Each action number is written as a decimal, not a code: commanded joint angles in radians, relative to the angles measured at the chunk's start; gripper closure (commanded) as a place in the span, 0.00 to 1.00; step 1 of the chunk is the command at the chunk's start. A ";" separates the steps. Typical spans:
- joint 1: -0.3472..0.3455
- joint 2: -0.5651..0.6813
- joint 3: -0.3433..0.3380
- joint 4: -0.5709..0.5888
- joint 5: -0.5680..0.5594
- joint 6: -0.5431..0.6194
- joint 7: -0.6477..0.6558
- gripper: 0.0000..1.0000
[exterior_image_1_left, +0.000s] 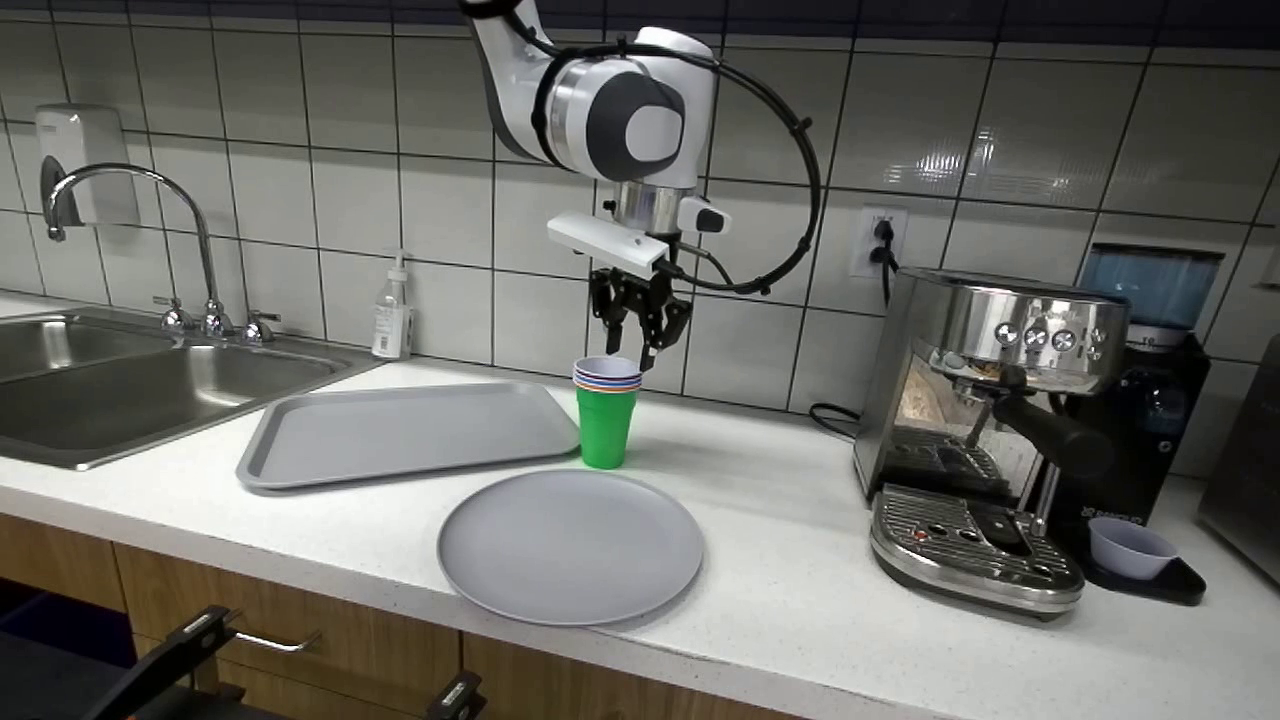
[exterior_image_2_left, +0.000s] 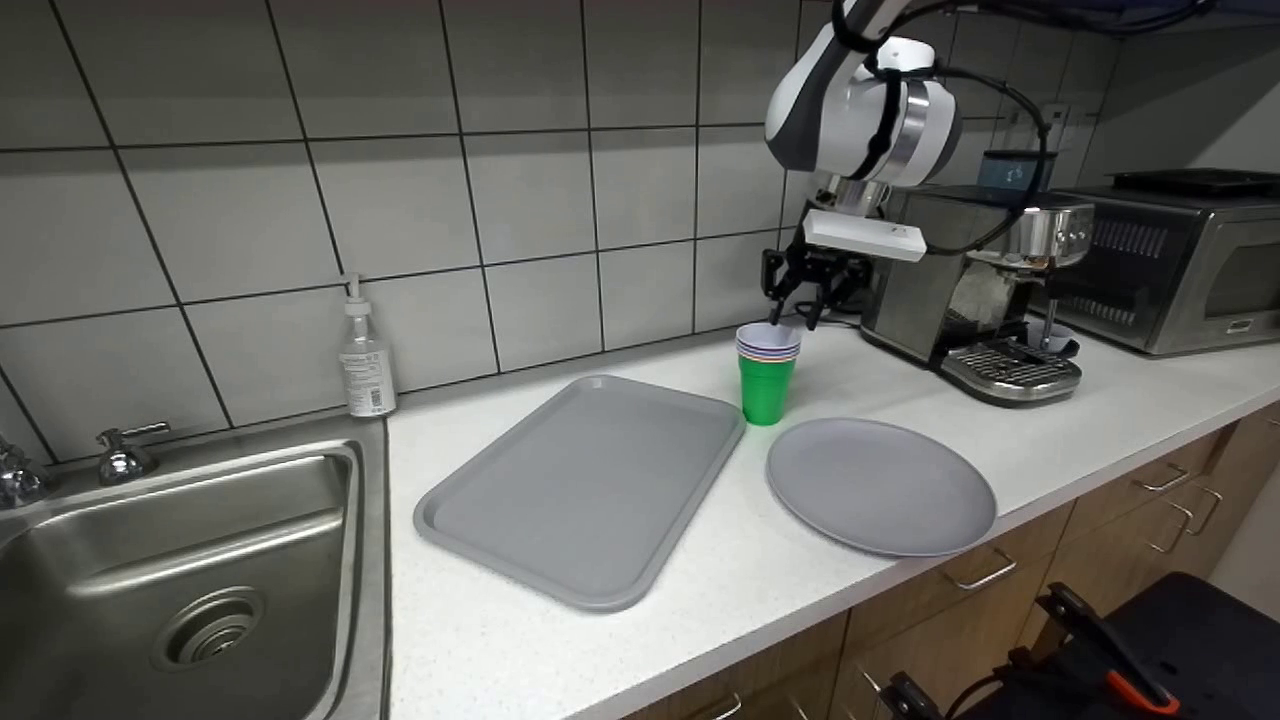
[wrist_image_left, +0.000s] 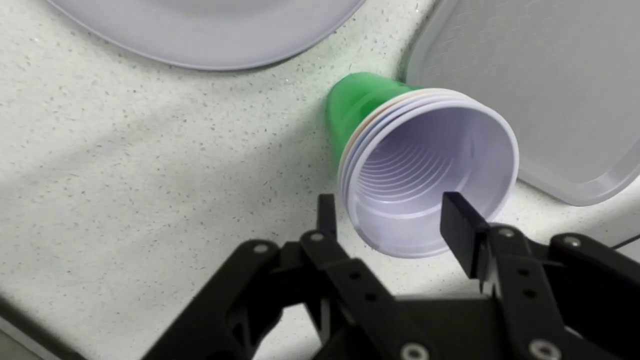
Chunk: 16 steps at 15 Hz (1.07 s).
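Note:
A stack of nested plastic cups, green outside with pale lilac insides, stands upright on the white counter in both exterior views (exterior_image_1_left: 606, 428) (exterior_image_2_left: 765, 392). My gripper (exterior_image_1_left: 630, 350) is open and points down just above the cups' rims, also in an exterior view (exterior_image_2_left: 794, 318). In the wrist view, my gripper (wrist_image_left: 391, 215) has one finger beside the rim and the other over the opening of the top cup (wrist_image_left: 415, 170). Nothing is between the fingers. I cannot tell whether a fingertip touches the rim. A grey tray (exterior_image_1_left: 420, 432) and a round grey plate (exterior_image_1_left: 570, 547) lie beside the cups.
A steel espresso machine (exterior_image_1_left: 1000, 330) stands on one side, with a grinder (exterior_image_1_left: 1150, 410) and a small bowl (exterior_image_1_left: 1130, 548). A sink (exterior_image_2_left: 200, 560) and a soap bottle (exterior_image_2_left: 366, 370) are on the opposite side. A tiled wall (exterior_image_2_left: 520, 200) rises close behind the cups.

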 joint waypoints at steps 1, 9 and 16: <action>-0.035 -0.018 0.032 0.012 0.024 -0.030 -0.022 0.11; -0.030 -0.071 0.033 -0.061 0.018 0.078 -0.052 0.00; -0.041 -0.144 0.063 -0.155 0.068 0.216 -0.117 0.00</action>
